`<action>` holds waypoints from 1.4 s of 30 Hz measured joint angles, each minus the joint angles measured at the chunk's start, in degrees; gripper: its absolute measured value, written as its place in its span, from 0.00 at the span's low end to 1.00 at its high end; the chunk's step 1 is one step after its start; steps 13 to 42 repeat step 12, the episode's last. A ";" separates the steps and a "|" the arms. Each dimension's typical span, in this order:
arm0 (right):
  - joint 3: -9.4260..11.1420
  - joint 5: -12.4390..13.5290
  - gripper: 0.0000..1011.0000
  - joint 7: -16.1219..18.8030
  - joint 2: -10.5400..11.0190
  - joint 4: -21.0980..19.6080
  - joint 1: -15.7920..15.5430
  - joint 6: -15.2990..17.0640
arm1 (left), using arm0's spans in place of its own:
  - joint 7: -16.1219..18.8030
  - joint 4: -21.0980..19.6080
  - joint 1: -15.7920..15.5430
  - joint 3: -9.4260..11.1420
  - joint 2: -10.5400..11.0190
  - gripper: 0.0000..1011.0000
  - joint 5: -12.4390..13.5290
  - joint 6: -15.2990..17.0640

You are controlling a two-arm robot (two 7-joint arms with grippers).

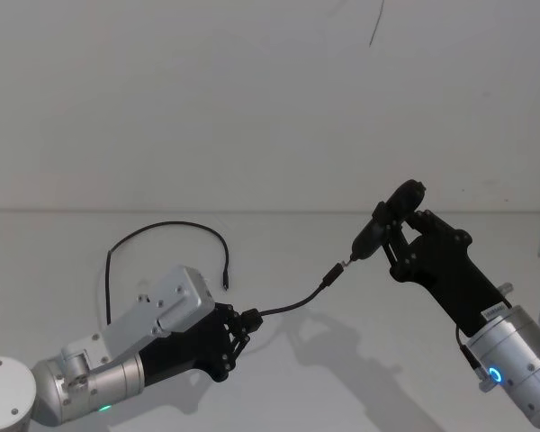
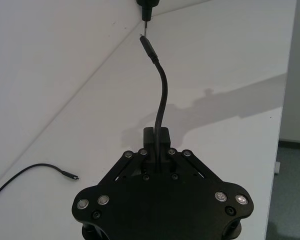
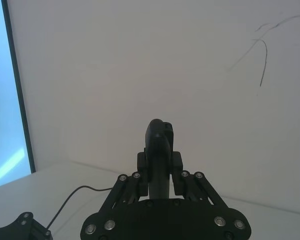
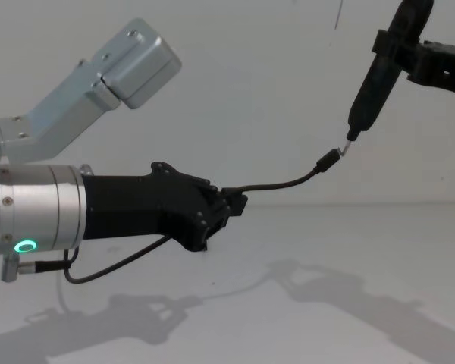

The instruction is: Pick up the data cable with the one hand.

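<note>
left gripper point(image 1: 245, 324) pinches data cable point(image 1: 292, 306) off the table point(image 1: 342, 378) | plug points to 2 o'clock | right gripper point(image 1: 398, 236) clamps a dark pen-like tool point(image 1: 382, 223), tip just beside plug

Data cable point(image 1: 292, 304) stretch inside left claw point(image 1: 246, 326); trailing loop partly behind arm.

Even, bright overhead lighting on the white surface point(image 1: 360, 378). Soft grey shadows of both arms fall on it, most distinct in the chest view. No glare on the surface; focus sharp throughout. Bright bluish panel point(image 3: 7, 100) at one right-wrist edge.
</note>
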 joint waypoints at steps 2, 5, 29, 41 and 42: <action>-0.01 0.00 0.26 0.00 0.01 -0.02 -0.01 0.01 | 0.00 0.00 0.00 0.00 0.00 0.04 0.00 0.00; -0.03 0.00 0.26 0.02 0.03 -0.04 -0.02 0.03 | 0.00 0.00 0.00 0.00 0.00 0.04 0.00 0.00; -0.07 0.00 0.26 0.05 0.06 -0.07 -0.04 0.07 | 0.00 0.00 0.00 0.00 0.00 0.04 0.00 0.00; -0.07 0.00 0.26 0.05 0.06 -0.07 -0.04 0.07 | 0.00 0.00 0.00 0.00 0.00 0.04 0.00 0.00; -0.07 0.00 0.26 0.05 0.06 -0.07 -0.04 0.07 | 0.00 0.00 0.00 0.00 0.00 0.04 0.00 0.00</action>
